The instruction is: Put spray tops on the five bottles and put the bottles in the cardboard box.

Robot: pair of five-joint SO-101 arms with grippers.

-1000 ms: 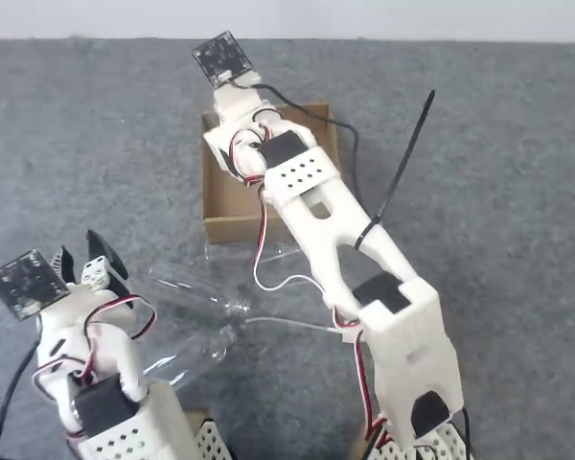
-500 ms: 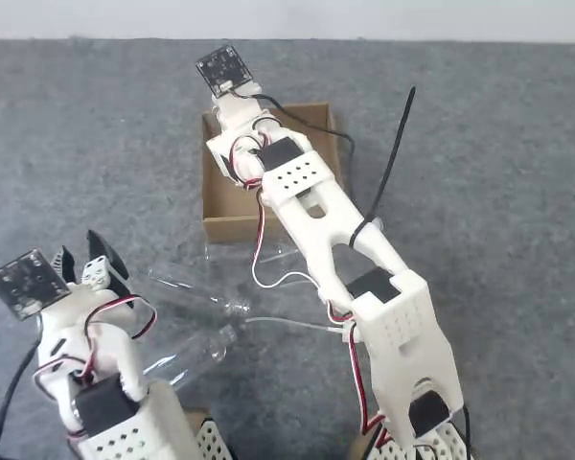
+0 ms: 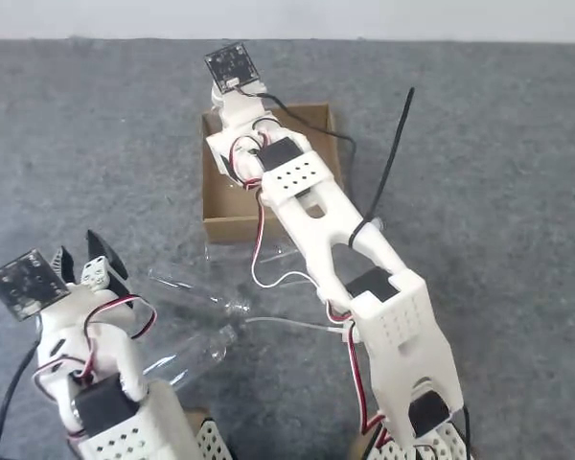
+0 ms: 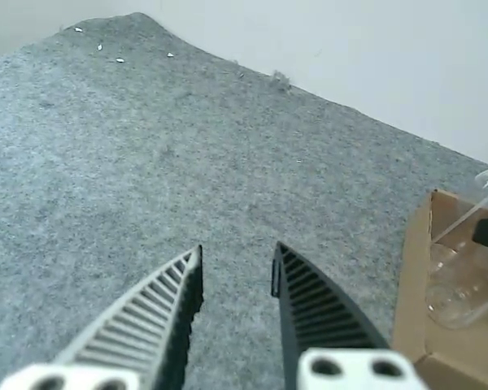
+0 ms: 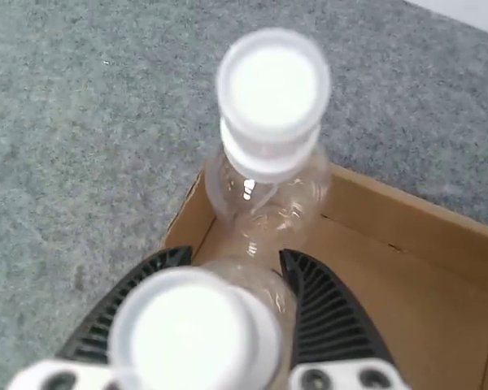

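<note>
Counts: 2 arms, 1 box, 2 capped bottles, 2 lying bottles, plus 1 clear shape that may be another (can't tell).

Near, 7 o'clock in high view: L gripper (image 4: 237, 250) hangs over the mat (image 3: 96, 125). Jaws have a narrow gap w/ nothing btwn them.

Mid, 6–7 o'clock: lying bottle 1 (image 3: 187, 286) and lying bottle 2 (image 3: 177, 362) are clear and on their sides. Necks point toward 3 o'clock, close to the R arm (image 3: 345, 240). They sit btwn the 2 arms, so room is tight there. The clear shape (image 3: 280, 251) lies just beside the box's near wall, partly under the R arm.

R arm runs from 5 o'clock up to 12. A black tie (image 3: 395, 153) sticks off it toward 1 o'clock.

Far, 12 o'clock: box (image 3: 232, 230), open top, w/ the R wrist over its far-left corner. R gripper (image 5: 234, 258) is clamped on the held bottle (image 5: 187, 333), upright, one finger each side, at that corner. Box bottle (image 5: 264, 191) stands inside the same corner, just beyond the held one. Can't tell if they touch. Each has a white cap (image 5: 272, 81).

Room: grey mat shows wide at 9–11 and 1–4 o'clock. Its far edge meets a white wall (image 3: 412, 17) at 12.
</note>
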